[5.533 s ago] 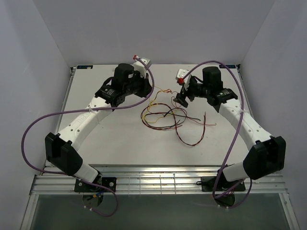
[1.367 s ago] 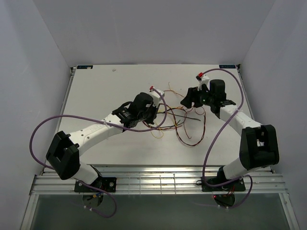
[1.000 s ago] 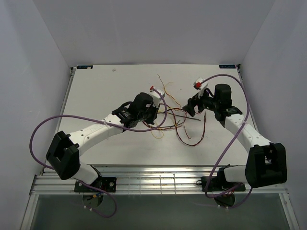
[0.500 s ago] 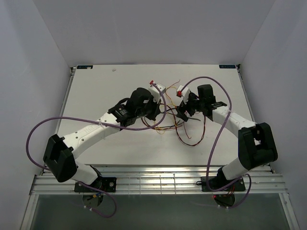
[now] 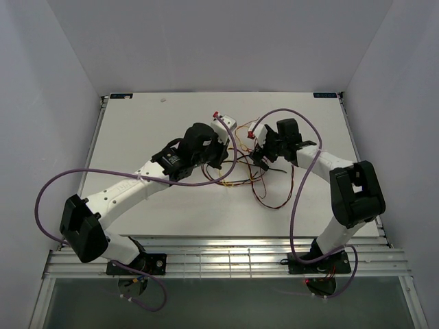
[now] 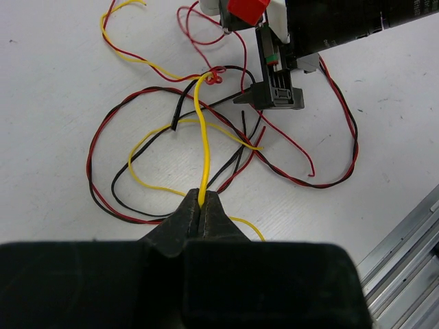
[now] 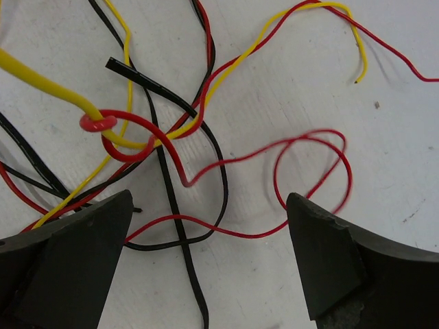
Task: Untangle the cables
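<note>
White tabletop (image 5: pixel 137 130) fills a plain white-walled booth. At its near edge a ribbed metal rail (image 5: pixel 226 260) carries both arm bases, and thick purple leads (image 5: pixel 42 205) loop off the arms.

Both arms reach to the middle of the table, where the cables (image 5: pixel 264 188) lie in a loose yellow, red and black tangle between and just below the two wrists.

Only the left wrist view shows the left gripper (image 6: pixel 202 205) clenched on a yellow wire (image 6: pixel 201 151). The wire rises straight from the pinch to a small red coil (image 6: pixel 215 75) wound round it. That view also takes in the other arm's head from the front, with a red cap (image 6: pixel 247 8) on top and a line of pale print on its black body, too small to read.

Only the right wrist view shows the right gripper (image 7: pixel 209 205) released. Its jaws stand wide apart above the table, over a black strand and a thin red loop (image 7: pixel 312 133), and neither jaw touches a wire. The same red coil sits at that view's upper left.

From above, both sets of fingers can be seen jutting from the wrists.

At the far corners sit two small blue stickers (image 5: pixel 120 95), unreadable.
</note>
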Action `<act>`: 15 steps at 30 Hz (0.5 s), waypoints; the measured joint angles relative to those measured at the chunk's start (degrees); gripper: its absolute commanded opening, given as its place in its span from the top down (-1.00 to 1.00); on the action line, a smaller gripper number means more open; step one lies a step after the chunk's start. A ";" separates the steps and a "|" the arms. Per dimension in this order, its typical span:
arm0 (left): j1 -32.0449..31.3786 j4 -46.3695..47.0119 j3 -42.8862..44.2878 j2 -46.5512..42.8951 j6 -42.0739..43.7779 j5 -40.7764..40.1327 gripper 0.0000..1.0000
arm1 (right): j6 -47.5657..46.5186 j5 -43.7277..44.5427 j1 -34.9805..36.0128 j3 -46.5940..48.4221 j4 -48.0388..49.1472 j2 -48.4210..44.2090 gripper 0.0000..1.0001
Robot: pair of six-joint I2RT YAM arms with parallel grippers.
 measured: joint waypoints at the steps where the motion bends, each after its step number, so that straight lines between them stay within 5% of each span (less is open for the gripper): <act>1: 0.00 0.00 0.09 0.00 0.11 -0.26 1.00 | -0.68 -0.02 0.00 0.24 0.02 0.50 -1.00; 15: 0.00 -2.05 1.70 0.22 1.95 -2.38 1.00 | -9.16 -9.11 0.37 4.35 1.81 4.52 -0.96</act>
